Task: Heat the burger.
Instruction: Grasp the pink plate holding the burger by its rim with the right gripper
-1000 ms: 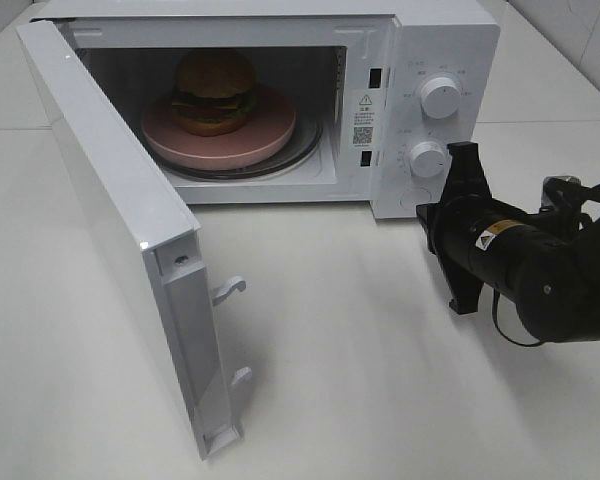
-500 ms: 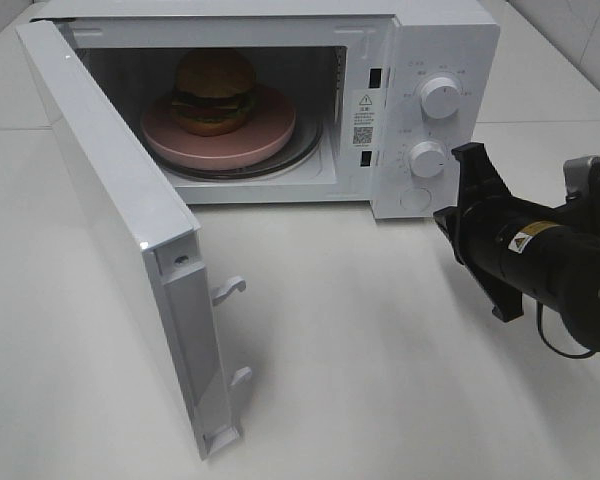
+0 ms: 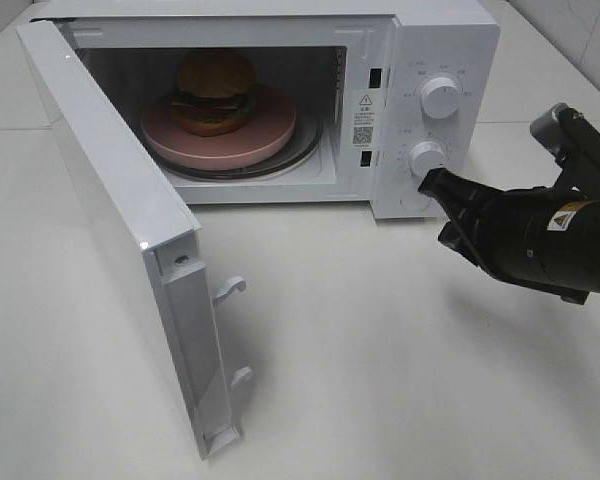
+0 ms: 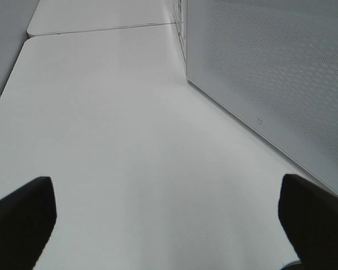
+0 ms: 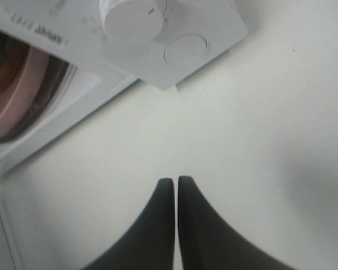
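1. From the high camera, the burger sits on a pink plate inside the open microwave. It is well apart from the right gripper, deeper in and toward the left arm's side. That gripper's dark tip is just beside the lower knob.
2. We judge the burger light, soft and loosely stacked, so a squeeze would dent the domed bun or slide the layers. The stiff, smooth plate rim is the better hold.
3. The door is hard glossy white and stands wide open.
4. In the left wrist view, the left gripper has its jaws far apart over the matte white table, beside a perforated panel. No burger shows here.
5. In the right wrist view, the right gripper's tapered black jaws are pressed together on nothing. The smooth knob, a round button and a sliver of plate lie ahead.
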You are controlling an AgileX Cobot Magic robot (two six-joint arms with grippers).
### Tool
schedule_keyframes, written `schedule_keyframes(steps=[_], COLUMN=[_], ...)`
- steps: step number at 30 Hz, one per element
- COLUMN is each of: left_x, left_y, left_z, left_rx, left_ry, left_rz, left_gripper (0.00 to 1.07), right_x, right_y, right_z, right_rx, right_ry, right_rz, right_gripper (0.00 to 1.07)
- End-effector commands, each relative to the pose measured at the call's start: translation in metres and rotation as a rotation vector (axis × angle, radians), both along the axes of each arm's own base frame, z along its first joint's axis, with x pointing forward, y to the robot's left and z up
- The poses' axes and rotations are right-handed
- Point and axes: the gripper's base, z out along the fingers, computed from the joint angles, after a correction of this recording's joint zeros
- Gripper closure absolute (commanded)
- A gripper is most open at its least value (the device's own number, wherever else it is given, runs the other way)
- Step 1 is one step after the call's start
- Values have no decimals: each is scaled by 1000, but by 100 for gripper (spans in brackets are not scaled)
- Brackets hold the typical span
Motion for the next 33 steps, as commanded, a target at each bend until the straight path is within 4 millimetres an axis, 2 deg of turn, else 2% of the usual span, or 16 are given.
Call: schedule_keyframes(steps=[1,8,10,13,15,21,23,24,25,27,28,29,30,31,32,33], left_x=[-3,-3,-3,-3,-3,-3,-3,-3,-3,-3,-3,-3,-3,-3,-3,-3], left_y=[0,0,0,0,0,0,0,0,0,0,0,0,0,0,0,0], left_z=[1,1,1,1,1,1,1,1,1,1,1,1,1,1,1,1], left_rx=[-12,-12,-12,-12,-12,-12,-12,-12,-12,-12,-12,-12,-12,-12,-12,-12], left_ry=[-36,-36,-36,-36,-36,-36,-36,-36,-36,-36,-36,-36,-36,-36,-36,-36], left_rz=[-5,-5,-5,-5,-5,-5,-5,-5,-5,-5,-5,-5,-5,-5,-5,-5], left_gripper=[2,2,2,2,2,2,2,2,2,2,2,2,2,2,2,2], right_x=[-10,-18,-17,-16,-13,-9,-8,-8,-8,-7,-7,-6,-6,-6,-7,-7], right_y=[0,6,13,15,20,25,25,25,25,25,25,24,24,24,24,24], right_z=[8,19,28,32,43,60,66,68,68,69,70,70,70,68,67,67], right_rx=[-114,-272,-375,-398,-436,-487,-575,-613,-613,-620,-633,-652,-652,-689,-709,-709], right_ry=[20,95,111,108,99,83,51,29,29,25,20,14,14,17,23,23], right_rz=[146,420,626,678,784,913,1046,1100,1100,1111,1124,1145,1145,1208,1250,1250], right_gripper=[107,107,107,105,101,90,79,65,65,57,41,33,33,19,13,13])
